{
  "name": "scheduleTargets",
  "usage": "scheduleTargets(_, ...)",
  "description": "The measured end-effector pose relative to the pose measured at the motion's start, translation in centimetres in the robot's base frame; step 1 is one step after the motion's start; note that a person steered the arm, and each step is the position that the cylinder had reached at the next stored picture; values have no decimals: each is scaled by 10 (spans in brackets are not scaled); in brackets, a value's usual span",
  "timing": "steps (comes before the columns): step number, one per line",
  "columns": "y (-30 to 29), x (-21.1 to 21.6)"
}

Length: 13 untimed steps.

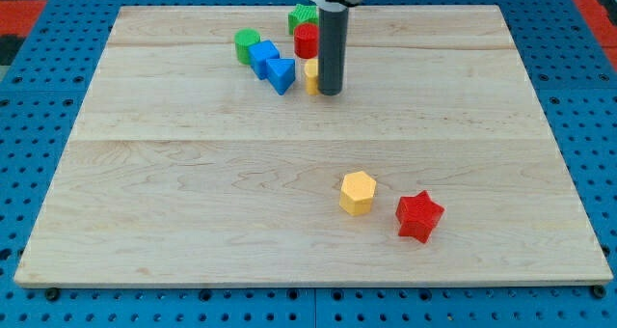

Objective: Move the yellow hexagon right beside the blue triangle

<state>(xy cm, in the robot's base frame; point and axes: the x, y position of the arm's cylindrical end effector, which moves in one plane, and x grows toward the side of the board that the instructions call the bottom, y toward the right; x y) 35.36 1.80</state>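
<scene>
The yellow hexagon [357, 192] lies at the lower middle-right of the wooden board. The blue triangle [281, 75] lies near the view's top, left of centre, touching a blue block [263, 56]. My tip [331, 91] rests on the board just right of the blue triangle, far above the yellow hexagon. A small yellow block [311, 76] sits between the triangle and my rod and is partly hidden by the rod.
A red star [418, 216] lies right of the yellow hexagon. A green cylinder [247, 44] sits left of the blue block. A red cylinder [306, 41] and a green block [302, 19] stand above the yellow block. The wooden board [193, 203] rests on a blue pegboard.
</scene>
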Motion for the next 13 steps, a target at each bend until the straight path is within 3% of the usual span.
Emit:
scheduleTargets(1,-36,-12)
scheduleTargets(2,26,15)
scheduleTargets(3,94,69)
scheduleTargets(4,140,187)
scheduleTargets(5,149,254)
scheduleTargets(6,55,252)
scheduleTargets(7,11,239)
scheduleTargets(9,44,158)
scheduleTargets(11,42,161)
scheduleTargets(13,82,115)
